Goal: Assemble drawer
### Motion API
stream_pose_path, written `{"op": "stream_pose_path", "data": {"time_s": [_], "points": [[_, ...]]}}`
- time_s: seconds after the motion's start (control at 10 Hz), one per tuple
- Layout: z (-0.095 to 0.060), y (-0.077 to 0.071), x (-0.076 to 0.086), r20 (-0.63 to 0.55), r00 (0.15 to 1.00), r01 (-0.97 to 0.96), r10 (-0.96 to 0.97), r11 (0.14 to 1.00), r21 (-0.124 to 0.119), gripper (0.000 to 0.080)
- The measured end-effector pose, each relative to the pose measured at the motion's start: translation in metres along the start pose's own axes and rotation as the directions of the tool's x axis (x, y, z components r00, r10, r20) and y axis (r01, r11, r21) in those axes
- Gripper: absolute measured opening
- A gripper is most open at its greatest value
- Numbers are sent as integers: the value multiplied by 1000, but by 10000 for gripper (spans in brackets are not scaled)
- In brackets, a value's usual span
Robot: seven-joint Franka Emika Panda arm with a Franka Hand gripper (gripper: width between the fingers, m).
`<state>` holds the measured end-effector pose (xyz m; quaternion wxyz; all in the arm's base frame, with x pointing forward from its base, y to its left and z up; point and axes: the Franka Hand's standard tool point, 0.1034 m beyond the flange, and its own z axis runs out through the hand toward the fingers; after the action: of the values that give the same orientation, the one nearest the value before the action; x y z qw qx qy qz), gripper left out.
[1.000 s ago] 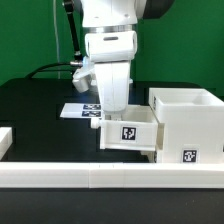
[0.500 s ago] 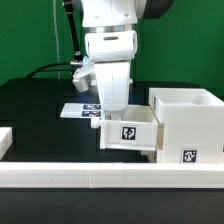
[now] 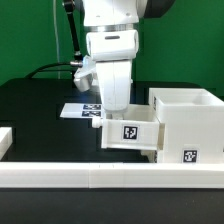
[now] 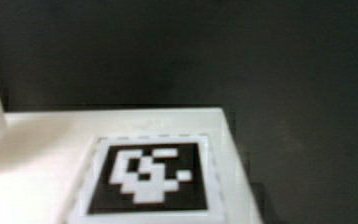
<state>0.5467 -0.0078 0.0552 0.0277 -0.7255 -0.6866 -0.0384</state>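
In the exterior view my gripper (image 3: pixel 113 118) comes straight down into a small white open-top tray (image 3: pixel 130 136) with a black-and-white tag on its front. It appears shut inside the tray, and the fingertips are hidden behind its front wall. The tray sits level, its right end against the large boxy white housing (image 3: pixel 188 122), which is open on top and has a small tag low on its front. The wrist view shows a close, blurred white surface of the tray (image 4: pixel 51 135) with a tag (image 4: pixel 151 178). No fingers show there.
A long low white rail (image 3: pixel 100 180) runs across the front. The marker board (image 3: pixel 80 110) lies flat on the black table behind the tray. A small white part (image 3: pixel 5 138) shows at the exterior view's left edge. A dark cable hangs behind the arm.
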Motion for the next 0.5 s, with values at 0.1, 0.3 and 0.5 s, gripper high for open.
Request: {"op": "stream_pose_path", "data": {"time_s": [0.1,0.3,0.5], "points": [[0,0,0,0,1000,0,0,1000,1,41],[1,0,0,0,1000,-1,1,1000,1,41],[1,-1,1,-1,1000,1,-1,1000,1,41]]}}
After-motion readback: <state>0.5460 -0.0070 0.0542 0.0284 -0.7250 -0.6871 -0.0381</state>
